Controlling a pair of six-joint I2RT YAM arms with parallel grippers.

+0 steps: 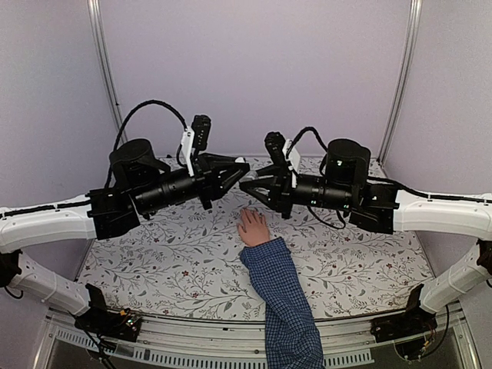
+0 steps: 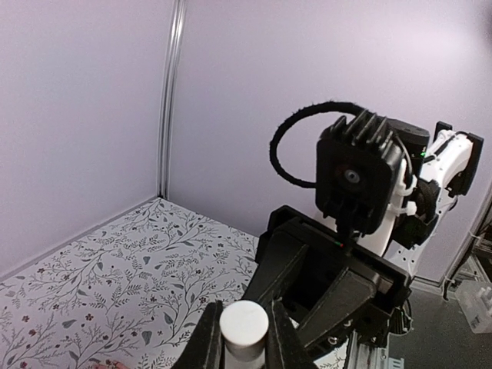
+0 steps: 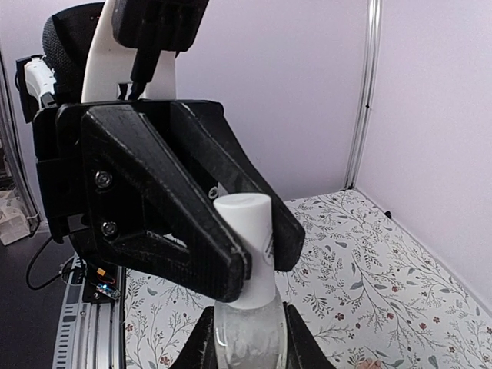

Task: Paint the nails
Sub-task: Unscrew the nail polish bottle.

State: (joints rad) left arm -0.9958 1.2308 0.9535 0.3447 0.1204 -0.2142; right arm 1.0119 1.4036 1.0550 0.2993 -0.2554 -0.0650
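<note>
Lavender walls (image 1: 254, 69) box in a floral-print surface (image 1: 154, 254). Left arm (image 1: 154, 192) and right arm (image 1: 346, 192) reach inward and meet mid-surface. Blue checked sleeve (image 1: 284, 300) comes in from the near edge and ends in a pale hand (image 1: 252, 229) lying flat, fingers pointing at the far wall. Only the top view shows it whole.

Top view: left end effector (image 1: 240, 167) and right end effector (image 1: 247, 187) are tip to tip above the hand; what they hold can't be made out there.

Right wrist view: right end effector (image 3: 247, 342) is clamped on a clear bottle (image 3: 246, 327), with the left one's black fingers (image 3: 192, 231) closed round its white cap (image 3: 247, 223).

Left wrist view: left end effector (image 2: 244, 323) pinches the cap, bottle body hidden.

Nails (image 1: 247, 212) sit at the fingertips, just under the end effectors in the top view; too small to tell colour.
</note>
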